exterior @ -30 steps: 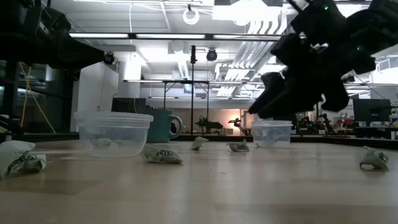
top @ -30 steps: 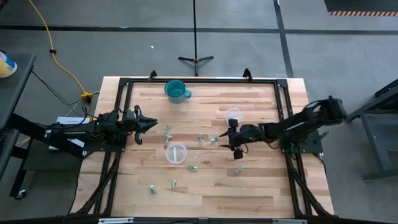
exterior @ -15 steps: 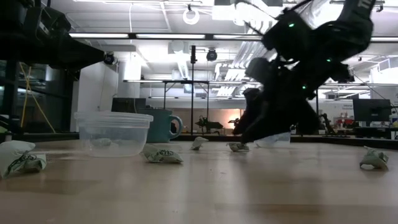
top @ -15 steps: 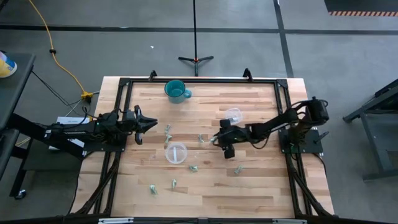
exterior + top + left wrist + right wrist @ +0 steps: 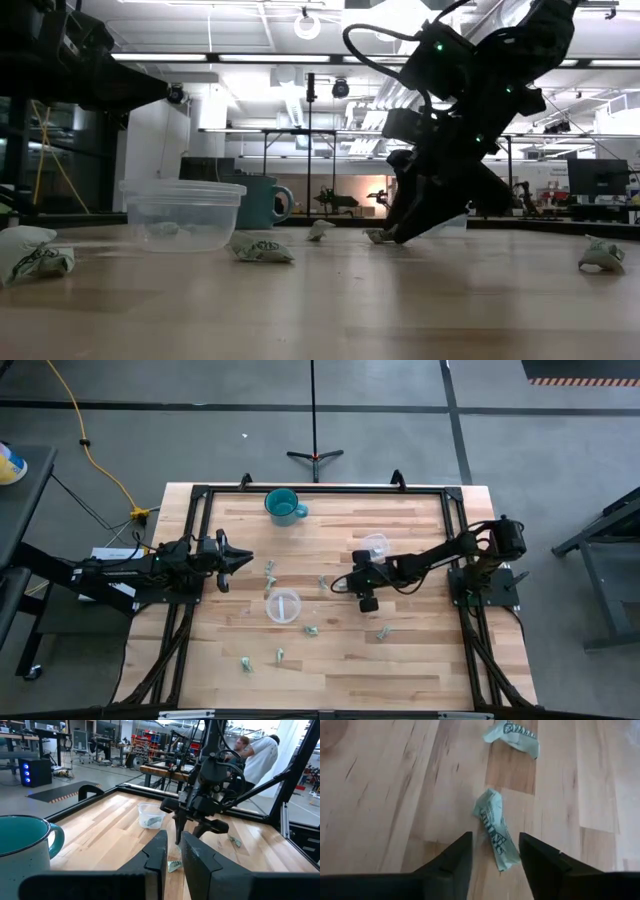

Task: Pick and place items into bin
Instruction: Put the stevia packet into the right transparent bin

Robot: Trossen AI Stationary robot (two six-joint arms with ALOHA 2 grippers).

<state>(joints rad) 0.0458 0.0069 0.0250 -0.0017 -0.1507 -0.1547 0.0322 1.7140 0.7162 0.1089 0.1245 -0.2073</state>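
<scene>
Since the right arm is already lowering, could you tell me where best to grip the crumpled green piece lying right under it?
Grip the crumpled green piece across its narrow middle, coming straight down from above. It lies flat and elongated on the wooden table, running between the open jaws of the right gripper, so closing across its width should likely catch it. A second piece lies clear beyond.

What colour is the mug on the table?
Teal, with a teal inside. The mug shows best in the high view.

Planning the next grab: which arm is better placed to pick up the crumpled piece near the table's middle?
The right. The right gripper is open, its fingers either side of the crumpled piece. The left gripper waits by the table's left edge, fingers nearly together.
</scene>
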